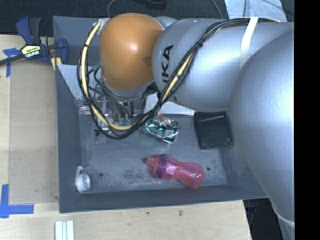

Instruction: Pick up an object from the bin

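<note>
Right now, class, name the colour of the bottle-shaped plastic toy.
The toy is pink; camera view.

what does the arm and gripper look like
The arm has fat, rounded silver-grey links with black lettering. A glossy orange dome cover caps the wrist, yellow and black cables loop round it, and a pale strap bands one link. The gripper below is bare metal with wires.

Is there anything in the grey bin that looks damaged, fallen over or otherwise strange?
Two things stand out mildly. The pink plastic bottle lies on its side, slanted, near the front wall of the grey metal bin. The shiny green and white wrapper in the middle is crumpled. Nothing looks spilled.
</note>
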Robot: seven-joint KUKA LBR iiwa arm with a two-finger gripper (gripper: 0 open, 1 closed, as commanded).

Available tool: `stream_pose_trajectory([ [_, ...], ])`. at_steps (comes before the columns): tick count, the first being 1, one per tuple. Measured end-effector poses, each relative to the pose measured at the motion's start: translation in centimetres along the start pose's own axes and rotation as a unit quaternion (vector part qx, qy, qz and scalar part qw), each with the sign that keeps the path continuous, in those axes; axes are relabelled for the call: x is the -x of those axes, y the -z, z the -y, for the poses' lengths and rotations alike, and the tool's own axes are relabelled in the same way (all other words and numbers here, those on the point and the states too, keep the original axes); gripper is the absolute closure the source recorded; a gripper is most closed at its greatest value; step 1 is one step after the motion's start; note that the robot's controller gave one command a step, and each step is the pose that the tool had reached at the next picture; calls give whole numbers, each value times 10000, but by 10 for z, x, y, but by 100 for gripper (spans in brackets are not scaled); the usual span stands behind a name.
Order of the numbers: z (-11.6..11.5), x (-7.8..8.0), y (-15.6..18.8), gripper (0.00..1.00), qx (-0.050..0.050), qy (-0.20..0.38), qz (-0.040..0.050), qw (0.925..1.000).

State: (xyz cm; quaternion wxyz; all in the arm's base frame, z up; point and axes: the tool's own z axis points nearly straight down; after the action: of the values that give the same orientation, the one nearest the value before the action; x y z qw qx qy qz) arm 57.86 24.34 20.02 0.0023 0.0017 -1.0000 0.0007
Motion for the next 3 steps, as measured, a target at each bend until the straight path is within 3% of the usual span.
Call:
stream_pose_trajectory([
  [1,1,1,5,0,13,-14,36,10000],
  [2,37,21,-45,0,19,-395,42,9992],
  [3,49,38,-85,0,15,-1328,33,9911],
])
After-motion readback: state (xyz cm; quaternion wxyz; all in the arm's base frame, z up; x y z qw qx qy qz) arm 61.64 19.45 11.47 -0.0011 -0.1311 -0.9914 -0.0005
